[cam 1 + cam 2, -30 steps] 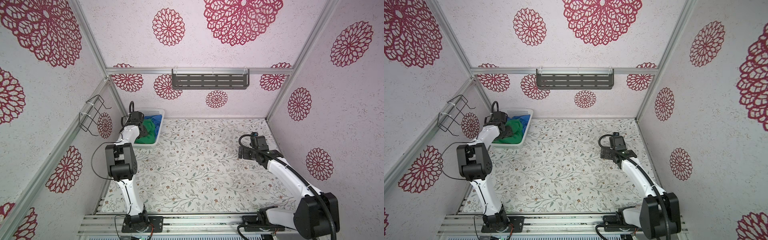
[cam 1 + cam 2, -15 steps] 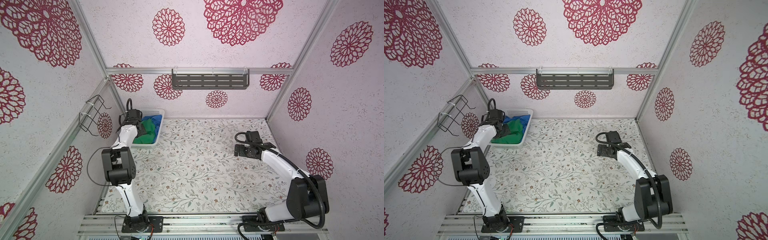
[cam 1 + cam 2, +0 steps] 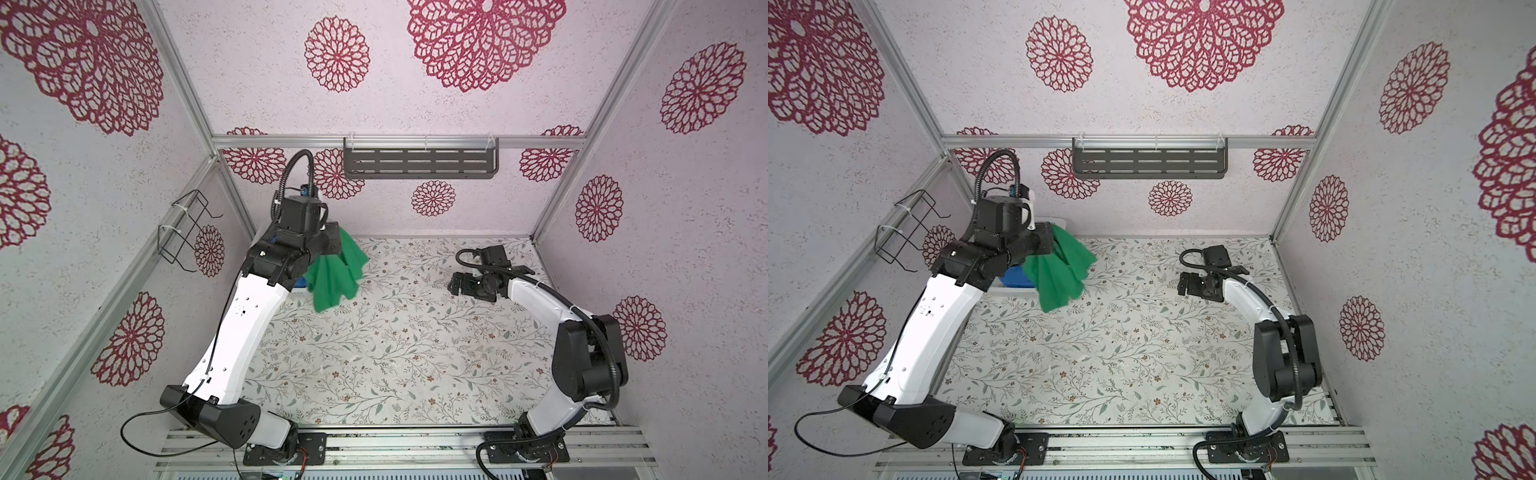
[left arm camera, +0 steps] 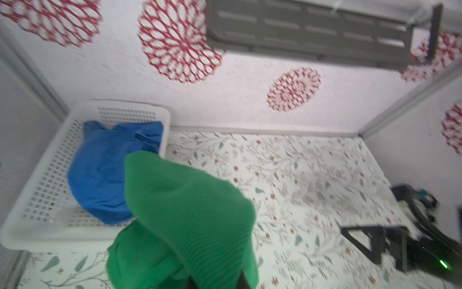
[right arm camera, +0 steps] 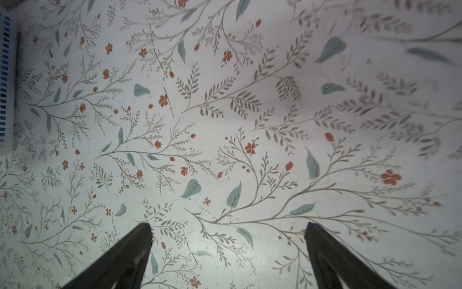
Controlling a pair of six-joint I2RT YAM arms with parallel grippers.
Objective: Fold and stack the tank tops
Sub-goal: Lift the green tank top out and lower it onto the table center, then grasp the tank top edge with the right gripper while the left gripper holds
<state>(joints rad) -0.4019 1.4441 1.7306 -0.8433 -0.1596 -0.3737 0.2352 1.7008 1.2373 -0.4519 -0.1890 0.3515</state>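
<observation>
The left end effector (image 3: 335, 240) is clamped shut on a bunched edge of the bright green soft fabric tank top (image 3: 336, 276). It holds the top high at the far left, so the cloth hangs loose beside the white perforated plastic basket (image 4: 37, 200). Lifting it this way probably lets it drape open before it is laid flat on the floral-patterned tabletop (image 3: 395, 353). The royal blue fabric tank top (image 4: 105, 175) lies crumpled in that basket, not yet taken. The right end effector (image 5: 228, 227) hovers over bare tabletop at the far right, jaws spread wide and empty, likely placed to catch a hanging corner.
</observation>
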